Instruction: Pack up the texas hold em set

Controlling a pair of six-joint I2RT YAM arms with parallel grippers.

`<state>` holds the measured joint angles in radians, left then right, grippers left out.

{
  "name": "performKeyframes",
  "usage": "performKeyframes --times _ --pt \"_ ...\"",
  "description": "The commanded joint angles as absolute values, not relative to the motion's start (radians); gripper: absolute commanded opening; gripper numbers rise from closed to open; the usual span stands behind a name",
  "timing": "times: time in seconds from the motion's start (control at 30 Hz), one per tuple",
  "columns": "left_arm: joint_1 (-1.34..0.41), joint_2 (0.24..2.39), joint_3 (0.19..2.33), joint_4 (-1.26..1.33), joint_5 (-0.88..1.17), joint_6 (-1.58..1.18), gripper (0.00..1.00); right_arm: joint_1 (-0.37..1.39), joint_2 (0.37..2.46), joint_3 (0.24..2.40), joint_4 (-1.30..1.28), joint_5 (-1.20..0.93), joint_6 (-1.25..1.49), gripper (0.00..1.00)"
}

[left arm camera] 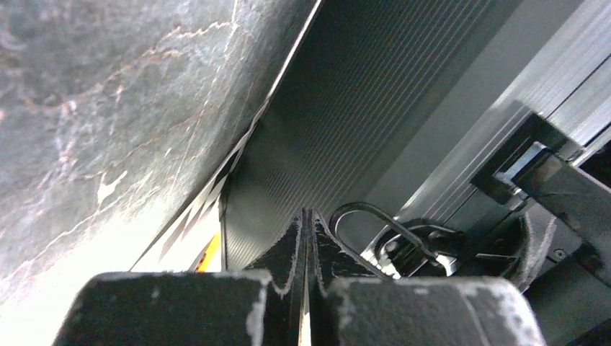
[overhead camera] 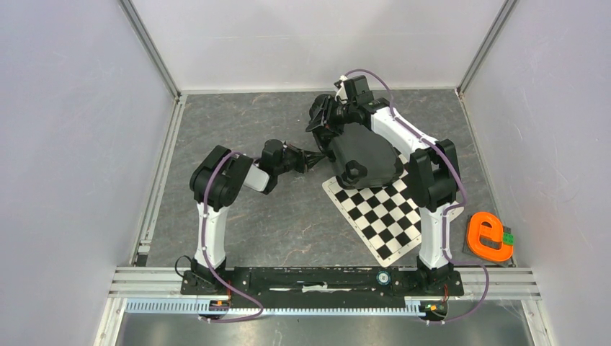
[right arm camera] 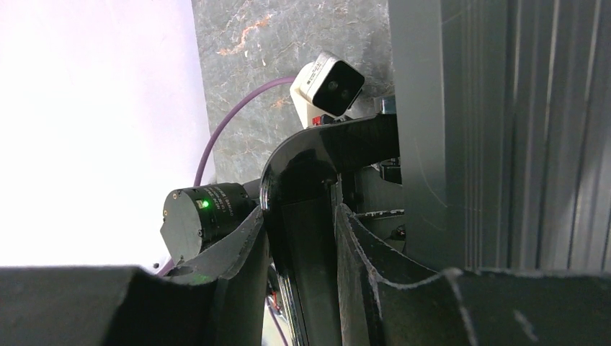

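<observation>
The black hard case (overhead camera: 364,155) of the texas hold em set lies closed and tilted, partly on the checkered mat. My right gripper (overhead camera: 323,119) is at its far end, shut on the case's curved black handle (right arm camera: 317,148), which runs between its fingers (right arm camera: 248,238). My left gripper (overhead camera: 315,160) is shut and empty, its tips (left arm camera: 308,220) against the case's ribbed side (left arm camera: 346,108), right beside a metal latch loop (left arm camera: 375,220). Chips, cards, dice and the button are hidden.
A black-and-white checkered mat (overhead camera: 382,213) sticks out from under the case towards the right arm's base. An orange ring-shaped toy (overhead camera: 490,236) sits at the right, near the wall. White walls close in the grey table (overhead camera: 238,122) on three sides.
</observation>
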<state>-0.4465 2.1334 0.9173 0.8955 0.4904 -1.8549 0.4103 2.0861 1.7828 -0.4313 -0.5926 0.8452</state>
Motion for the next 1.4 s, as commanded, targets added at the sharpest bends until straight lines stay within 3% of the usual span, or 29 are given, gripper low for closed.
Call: performKeyframes --times 0.0,0.2,0.7,0.97,1.0,1.07,1.17,1.23,1.37 --pt "-0.449 2.218 0.917 0.893 0.434 -1.990 0.02 0.400 1.992 1.836 -0.182 -0.748 0.931 0.00" --pt "-0.448 2.277 0.941 1.109 0.354 -2.083 0.02 0.400 1.990 1.830 -0.175 -0.757 0.936 0.00" --pt "-0.386 2.174 0.803 1.273 0.288 -2.083 0.02 0.397 1.980 1.761 -0.152 -0.752 0.925 0.00" --pt "-0.234 1.906 0.698 0.948 0.432 -1.804 0.02 0.425 1.999 1.766 -0.151 -0.740 0.918 0.01" --pt "-0.214 1.880 0.699 0.893 0.455 -1.754 0.03 0.438 2.001 1.761 -0.154 -0.730 0.914 0.10" --pt "-0.180 1.821 0.707 0.766 0.493 -1.647 0.04 0.464 2.011 1.767 -0.179 -0.702 0.894 0.47" --pt "-0.140 1.731 0.727 0.567 0.528 -1.497 0.06 0.496 2.014 1.786 -0.207 -0.670 0.886 0.75" --pt "-0.115 1.685 0.750 0.445 0.542 -1.398 0.07 0.511 2.011 1.793 -0.231 -0.660 0.891 0.84" --pt "-0.093 1.625 0.797 0.280 0.551 -1.260 0.09 0.541 1.982 1.764 -0.286 -0.631 0.891 0.85"
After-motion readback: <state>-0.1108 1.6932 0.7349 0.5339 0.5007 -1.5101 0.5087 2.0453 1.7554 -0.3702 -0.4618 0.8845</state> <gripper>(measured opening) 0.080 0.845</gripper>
